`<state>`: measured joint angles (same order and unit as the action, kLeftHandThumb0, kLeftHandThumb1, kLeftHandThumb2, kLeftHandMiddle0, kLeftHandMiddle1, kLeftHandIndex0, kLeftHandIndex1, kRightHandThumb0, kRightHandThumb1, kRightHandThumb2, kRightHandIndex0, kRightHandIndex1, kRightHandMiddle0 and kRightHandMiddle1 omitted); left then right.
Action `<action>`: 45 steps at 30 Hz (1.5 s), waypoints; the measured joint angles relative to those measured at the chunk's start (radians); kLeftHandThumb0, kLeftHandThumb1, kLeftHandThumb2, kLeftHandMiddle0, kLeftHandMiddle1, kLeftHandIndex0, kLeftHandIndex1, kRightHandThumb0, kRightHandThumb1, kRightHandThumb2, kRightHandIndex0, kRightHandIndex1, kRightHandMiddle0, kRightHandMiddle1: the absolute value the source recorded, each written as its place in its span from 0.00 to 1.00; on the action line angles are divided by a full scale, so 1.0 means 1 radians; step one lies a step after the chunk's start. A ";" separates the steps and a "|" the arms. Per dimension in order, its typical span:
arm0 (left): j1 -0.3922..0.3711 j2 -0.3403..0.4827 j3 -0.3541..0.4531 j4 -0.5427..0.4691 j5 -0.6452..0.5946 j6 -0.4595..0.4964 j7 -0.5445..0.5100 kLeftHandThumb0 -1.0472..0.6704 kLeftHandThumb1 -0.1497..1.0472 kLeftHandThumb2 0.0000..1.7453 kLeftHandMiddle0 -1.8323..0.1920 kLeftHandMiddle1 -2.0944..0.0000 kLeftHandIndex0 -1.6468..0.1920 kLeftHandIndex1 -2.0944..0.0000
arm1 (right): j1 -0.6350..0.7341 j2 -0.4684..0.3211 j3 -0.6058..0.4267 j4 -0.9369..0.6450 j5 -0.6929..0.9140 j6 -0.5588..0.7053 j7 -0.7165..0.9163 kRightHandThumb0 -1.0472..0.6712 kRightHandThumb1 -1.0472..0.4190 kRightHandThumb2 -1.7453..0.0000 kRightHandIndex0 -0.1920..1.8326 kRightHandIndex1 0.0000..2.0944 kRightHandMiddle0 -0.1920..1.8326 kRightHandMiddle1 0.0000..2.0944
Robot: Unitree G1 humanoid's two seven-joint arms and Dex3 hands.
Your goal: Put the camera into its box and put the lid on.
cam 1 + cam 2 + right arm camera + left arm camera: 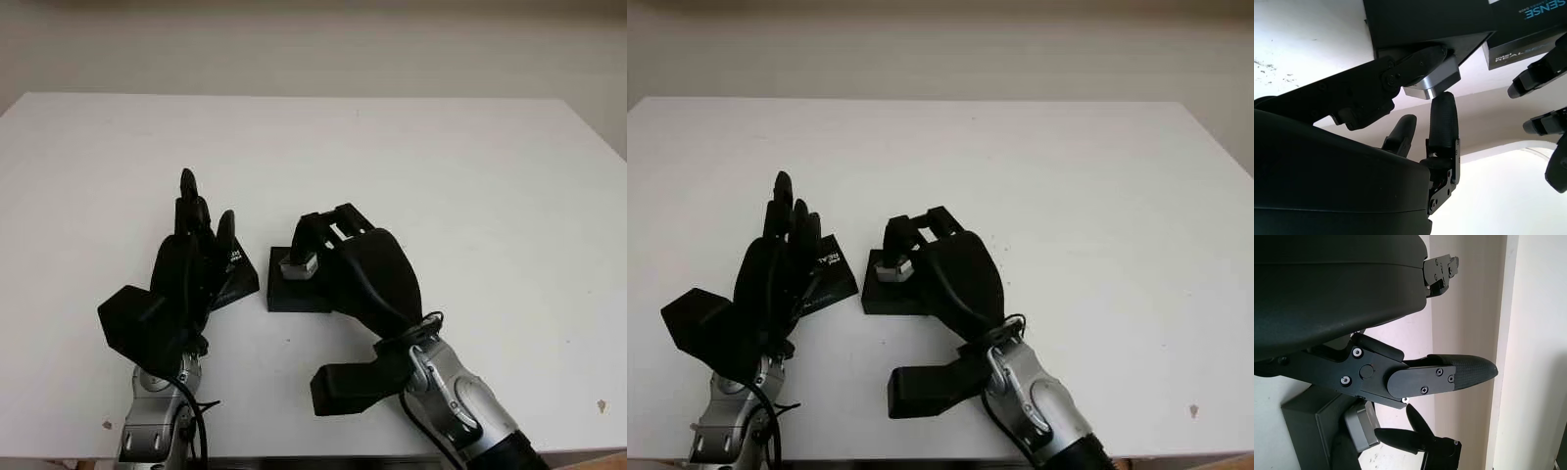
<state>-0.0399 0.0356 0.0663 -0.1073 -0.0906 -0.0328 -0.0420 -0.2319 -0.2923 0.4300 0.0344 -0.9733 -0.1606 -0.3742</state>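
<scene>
Right hand [328, 257] is seen entering from the bottom right, its black shell nearest the viewer, fingers curled over a small silver-grey camera [298, 265]. In the right wrist view the camera [1432, 83] is pinched between a fingertip [1443, 113] on one side and another finger across its other side, so a grasp on the camera is recorded. The camera is held directly over the black box [294, 291], at the box's open top; whether it already touches the inside cannot be told.

Left hand [196, 245] is noted just beside the box on the left, raised with fingers pointing away from the robot, open and holding nothing. A black lid [828, 274] with printed lettering is observed lying on the table under and beside this hand, close to the box's left edge.

Both items are set on a white table [470, 176], near its front edge.
</scene>
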 measured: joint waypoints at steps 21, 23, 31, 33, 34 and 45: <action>0.001 0.000 0.004 0.000 -0.002 -0.007 0.000 0.17 1.00 0.28 1.00 1.00 1.00 1.00 | -0.019 -0.031 -0.051 0.056 0.131 -0.107 0.045 0.43 0.05 0.97 0.23 0.38 0.24 0.85; 0.001 0.000 0.004 0.000 -0.003 -0.007 0.000 0.17 1.00 0.28 1.00 1.00 1.00 1.00 | -0.019 -0.028 -0.052 0.056 0.135 -0.107 0.047 0.43 0.05 0.97 0.23 0.38 0.24 0.86; 0.001 -0.001 0.004 0.001 0.000 -0.010 0.006 0.17 1.00 0.28 1.00 1.00 1.00 1.00 | -0.019 -0.001 -0.052 0.056 0.145 -0.106 0.060 0.44 0.04 0.97 0.23 0.38 0.24 0.89; 0.001 -0.001 0.004 0.002 0.000 -0.010 0.005 0.17 1.00 0.28 1.00 1.00 1.00 1.00 | -0.019 0.005 -0.052 0.059 0.148 -0.106 0.059 0.44 0.04 0.97 0.23 0.38 0.23 0.90; 0.001 -0.001 0.004 0.002 0.000 -0.010 0.005 0.17 1.00 0.28 1.00 1.00 1.00 1.00 | -0.019 0.007 -0.052 0.065 0.148 -0.106 0.058 0.44 0.04 0.97 0.22 0.38 0.23 0.90; 0.001 -0.001 0.004 0.002 0.000 -0.005 0.002 0.16 1.00 0.28 1.00 1.00 1.00 1.00 | -0.047 0.010 -0.056 0.120 0.149 -0.106 0.039 0.44 0.04 0.97 0.21 0.39 0.23 0.88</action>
<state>-0.0387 0.0350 0.0703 -0.1050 -0.0910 -0.0381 -0.0397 -0.2787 -0.2821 0.3743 0.1544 -0.8243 -0.2669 -0.3354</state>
